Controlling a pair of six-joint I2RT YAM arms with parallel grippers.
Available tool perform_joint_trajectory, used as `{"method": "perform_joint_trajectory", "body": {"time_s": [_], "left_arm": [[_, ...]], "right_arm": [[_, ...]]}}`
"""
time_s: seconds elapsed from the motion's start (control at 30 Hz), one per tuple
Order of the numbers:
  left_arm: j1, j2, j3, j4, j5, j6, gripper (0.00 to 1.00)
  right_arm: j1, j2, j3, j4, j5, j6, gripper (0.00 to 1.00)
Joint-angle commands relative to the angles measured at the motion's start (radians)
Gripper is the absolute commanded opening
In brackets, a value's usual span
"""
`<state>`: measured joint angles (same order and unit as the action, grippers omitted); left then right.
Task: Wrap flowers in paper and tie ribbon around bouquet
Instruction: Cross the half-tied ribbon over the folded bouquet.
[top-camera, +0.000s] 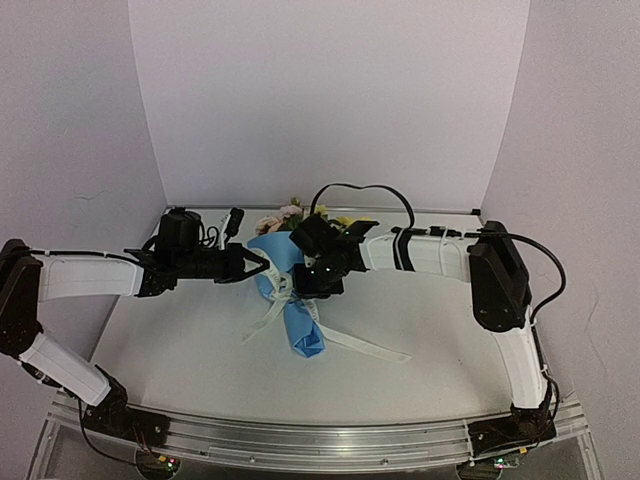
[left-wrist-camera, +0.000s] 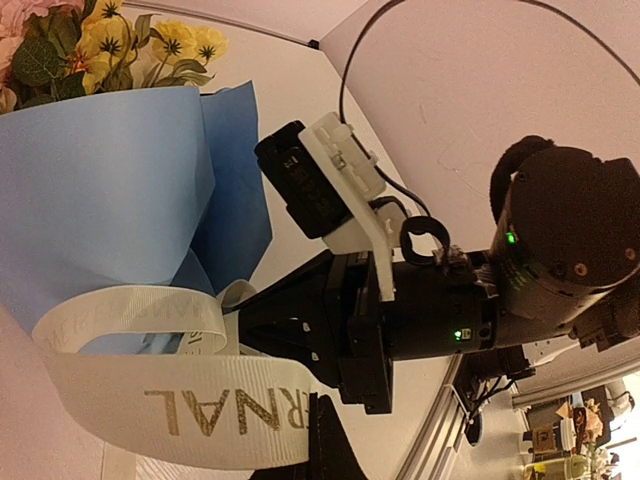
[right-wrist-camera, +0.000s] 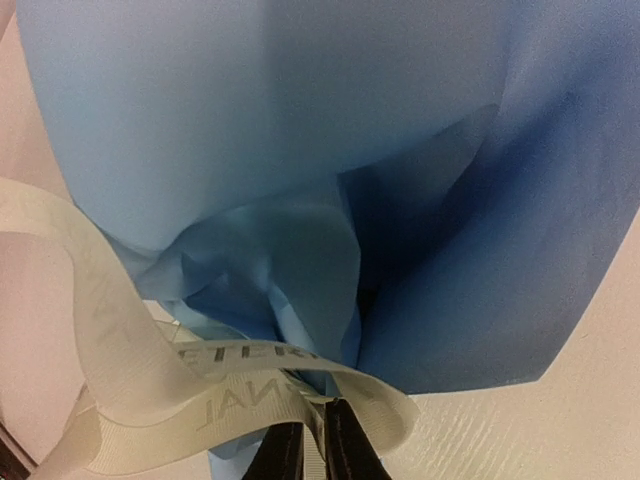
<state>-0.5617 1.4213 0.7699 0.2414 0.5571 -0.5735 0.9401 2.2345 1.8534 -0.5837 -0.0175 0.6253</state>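
I see the white table (top-camera: 420, 370) with a metal rail (top-camera: 320, 440) along its near edge. The bouquet (top-camera: 303, 328) lies around the table's middle, its wide rim toward the far edge and its tip toward the near edge. The right arm reaches across from the right edge and covers the rim's right side; a black cable (top-camera: 370, 190) loops above it. The ribbon (top-camera: 365, 347) circles the cone's waist, with one tail running toward the near right corner. The flowers (top-camera: 285, 215) peek out at the far rim. The left gripper (top-camera: 262, 263), just left of the cone, is clenched on a ribbon loop. The right gripper (right-wrist-camera: 315, 450) pinches the ribbon at the waist.
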Motion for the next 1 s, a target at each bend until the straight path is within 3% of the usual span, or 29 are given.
{"method": "perform_joint_trajectory", "body": {"time_s": [0.0,0.23,0.8,0.97], "left_arm": [[0.003,-0.063,-0.014,0.046,0.047,0.018,0.00],[-0.006,-0.058,-0.017,0.029,0.046,0.021,0.00],[-0.021,-0.019,0.003,0.019,0.037,0.023,0.00],[-0.021,-0.019,0.007,0.013,0.038,0.028,0.00]], "right_arm": [[0.001,0.001,0.016,0.007,0.026,0.040,0.11],[0.002,-0.077,-0.059,0.025,0.057,0.035,0.27],[-0.005,-0.216,-0.126,0.053,0.065,-0.029,0.52],[-0.078,-0.178,-0.125,0.081,-0.125,-0.168,0.51]]}}
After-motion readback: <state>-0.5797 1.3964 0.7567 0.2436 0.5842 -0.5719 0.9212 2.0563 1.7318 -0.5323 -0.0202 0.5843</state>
